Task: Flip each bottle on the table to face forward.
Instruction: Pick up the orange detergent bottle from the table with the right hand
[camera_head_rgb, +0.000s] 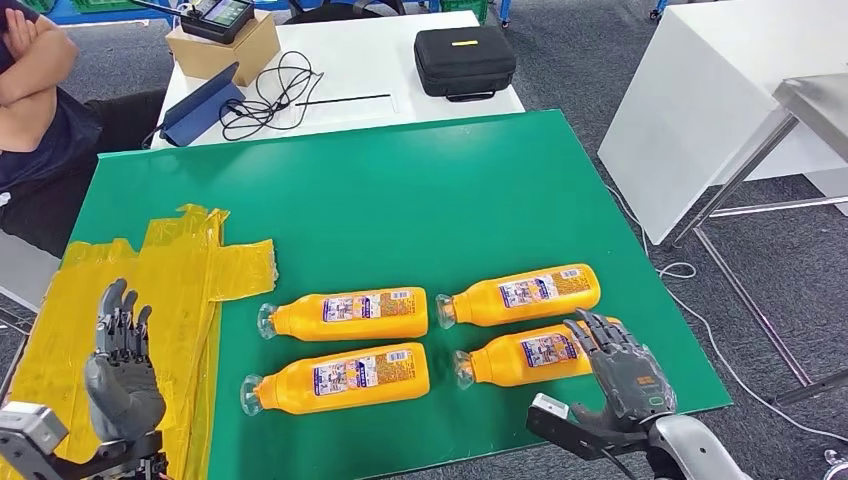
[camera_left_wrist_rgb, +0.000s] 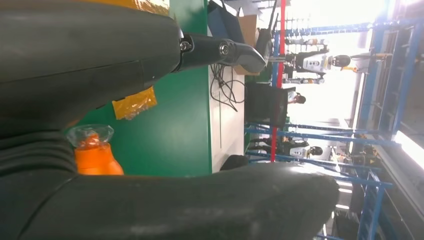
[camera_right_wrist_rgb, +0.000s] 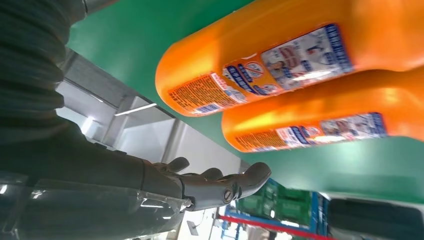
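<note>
On the green surface (camera_head_rgb: 420, 200), head view, four bottles (camera_head_rgb: 345, 314) lie flat beside the yellow tape (camera_head_rgb: 180, 270). Right hand (camera_head_rgb: 620, 375), fingers apart and empty, hovers at the bottle farthest from the tape. Left hand (camera_head_rgb: 120, 370) is open over the tape. Left wrist view: a capped neck (camera_left_wrist_rgb: 92, 150) lies close. Right wrist view: approach that bottle's base end, wrap its width, roll it.

four orange bottles (camera_head_rgb: 350, 313) lie flat, labels up, caps left.
</note>
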